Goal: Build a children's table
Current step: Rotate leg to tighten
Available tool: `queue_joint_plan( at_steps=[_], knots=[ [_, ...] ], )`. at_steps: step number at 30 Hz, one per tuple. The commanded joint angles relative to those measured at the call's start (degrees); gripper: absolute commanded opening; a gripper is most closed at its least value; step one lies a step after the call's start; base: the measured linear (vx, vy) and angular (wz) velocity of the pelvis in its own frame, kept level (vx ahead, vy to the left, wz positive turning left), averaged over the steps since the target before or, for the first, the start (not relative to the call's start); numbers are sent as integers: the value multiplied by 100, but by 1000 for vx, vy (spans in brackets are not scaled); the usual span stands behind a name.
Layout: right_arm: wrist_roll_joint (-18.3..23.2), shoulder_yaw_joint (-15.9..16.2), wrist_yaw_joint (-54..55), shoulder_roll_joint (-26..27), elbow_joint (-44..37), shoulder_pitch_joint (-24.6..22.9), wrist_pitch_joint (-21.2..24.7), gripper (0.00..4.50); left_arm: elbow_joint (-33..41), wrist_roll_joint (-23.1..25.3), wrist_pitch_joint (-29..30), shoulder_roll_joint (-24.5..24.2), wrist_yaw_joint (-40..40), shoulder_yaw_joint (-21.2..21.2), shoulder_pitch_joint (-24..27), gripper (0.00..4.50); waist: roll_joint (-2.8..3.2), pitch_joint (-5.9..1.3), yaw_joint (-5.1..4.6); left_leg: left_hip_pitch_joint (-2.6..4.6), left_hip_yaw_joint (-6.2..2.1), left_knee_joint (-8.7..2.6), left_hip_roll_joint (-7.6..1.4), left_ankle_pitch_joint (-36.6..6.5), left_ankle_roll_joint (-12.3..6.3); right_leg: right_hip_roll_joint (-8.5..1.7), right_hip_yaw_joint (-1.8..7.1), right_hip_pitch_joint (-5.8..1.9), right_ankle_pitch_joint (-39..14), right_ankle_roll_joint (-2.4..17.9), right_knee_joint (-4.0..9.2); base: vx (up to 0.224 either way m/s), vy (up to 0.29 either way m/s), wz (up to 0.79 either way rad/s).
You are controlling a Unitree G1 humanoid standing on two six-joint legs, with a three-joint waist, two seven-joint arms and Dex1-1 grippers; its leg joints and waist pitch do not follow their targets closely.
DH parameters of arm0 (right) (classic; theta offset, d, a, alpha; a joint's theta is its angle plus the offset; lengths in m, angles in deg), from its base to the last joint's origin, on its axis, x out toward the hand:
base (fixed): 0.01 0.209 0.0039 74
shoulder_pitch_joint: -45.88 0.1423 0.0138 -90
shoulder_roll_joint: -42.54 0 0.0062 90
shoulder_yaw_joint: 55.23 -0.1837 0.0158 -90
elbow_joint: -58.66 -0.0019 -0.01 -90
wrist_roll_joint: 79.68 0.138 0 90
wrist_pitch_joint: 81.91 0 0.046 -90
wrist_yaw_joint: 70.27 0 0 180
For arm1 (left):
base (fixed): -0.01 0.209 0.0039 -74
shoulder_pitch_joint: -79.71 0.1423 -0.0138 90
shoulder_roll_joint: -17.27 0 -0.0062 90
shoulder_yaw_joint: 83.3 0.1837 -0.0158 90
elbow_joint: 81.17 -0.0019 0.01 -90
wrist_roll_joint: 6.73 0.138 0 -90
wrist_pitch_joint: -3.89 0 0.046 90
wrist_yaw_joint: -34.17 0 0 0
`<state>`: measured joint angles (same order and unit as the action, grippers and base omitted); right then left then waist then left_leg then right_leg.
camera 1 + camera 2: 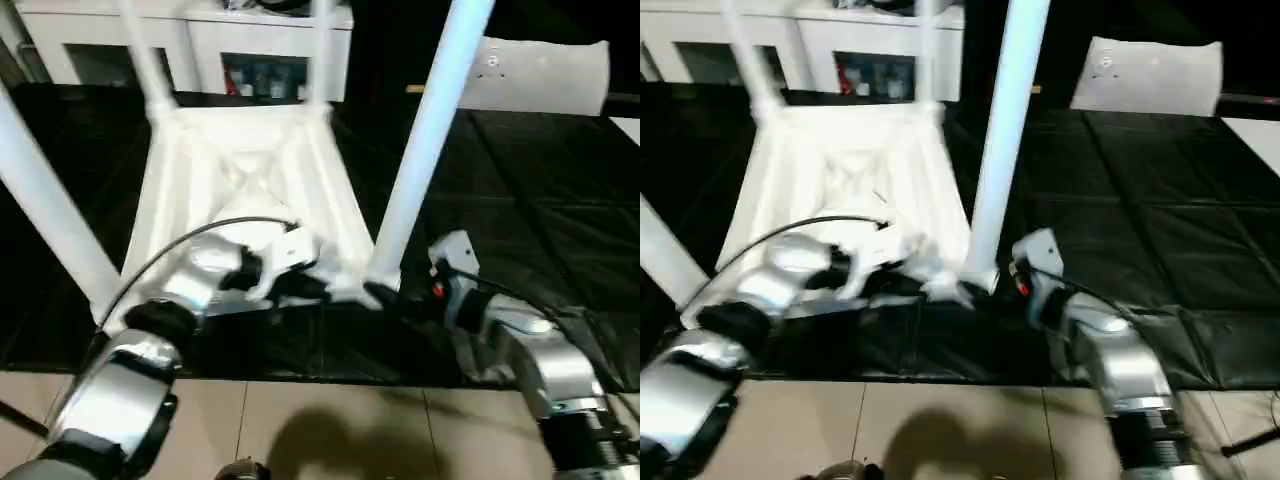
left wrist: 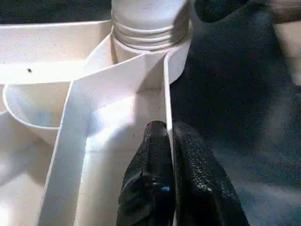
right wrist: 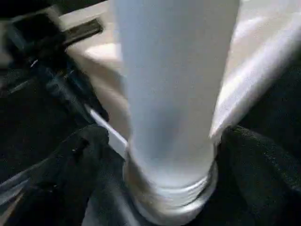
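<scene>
Head views: black padded floor mat [image 1: 560,180] over tan tiles, white cabinets [image 1: 240,45] at the back, a flat white sheet [image 1: 545,70] lying far right. Upturned tabletop [image 1: 250,190] resting on the mat, ribbed underside up, legs standing in its corner sockets. Nearest right leg [image 1: 425,140] rising steeply from the near corner. Both silver forearms reaching forward to the tabletop's near edge.

Left wrist view: left pincer [image 2: 169,155] clenched on the thin upright rim [image 2: 166,94] of the tabletop, one finger each side, just beside the threaded leg base in its socket.

Right wrist view: right pincer [image 3: 171,179] wrapped around the leg's base, black fingers [image 3: 70,165] on either side, grasping it.
</scene>
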<state>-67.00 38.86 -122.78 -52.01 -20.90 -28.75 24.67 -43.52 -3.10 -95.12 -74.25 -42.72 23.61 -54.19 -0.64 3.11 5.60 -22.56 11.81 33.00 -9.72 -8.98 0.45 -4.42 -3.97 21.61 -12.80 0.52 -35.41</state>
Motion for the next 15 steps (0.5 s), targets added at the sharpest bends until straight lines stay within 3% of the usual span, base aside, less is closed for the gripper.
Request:
queue_joint_plan(
  at_steps=[1,5,10,15],
  knots=[
    [96,70,-340,-94,-2,59,-113,436,156,-132,-227,53,-445,150,-35,0,-15,-384,11,200,-180,-316,-472,-923,-375,-533,312,-187,108,1500,365,0,0,0],
    [293,211,-1197,-373,72,152,-245,410,-18,75,-593,-101,-907,391,-140,0,-27,-373,107,208,-178,-325,-483,-1137,-285,-552,303,-170,-175,1467,374,0,0,0],
    [427,407,-1851,-618,64,213,-182,365,-34,78,-640,-128,-1221,415,-226,0,-36,-358,147,203,-192,-343,-491,-1355,-147,-578,310,-172,-657,1366,416,0,0,0],
    [386,528,-2167,-707,211,302,-276,315,-152,133,-806,-155,-1381,469,-304,0,-52,-371,158,197,-194,-328,-486,-1245,-146,-585,307,-171,-506,1412,392,0,0,0]
  ],
)
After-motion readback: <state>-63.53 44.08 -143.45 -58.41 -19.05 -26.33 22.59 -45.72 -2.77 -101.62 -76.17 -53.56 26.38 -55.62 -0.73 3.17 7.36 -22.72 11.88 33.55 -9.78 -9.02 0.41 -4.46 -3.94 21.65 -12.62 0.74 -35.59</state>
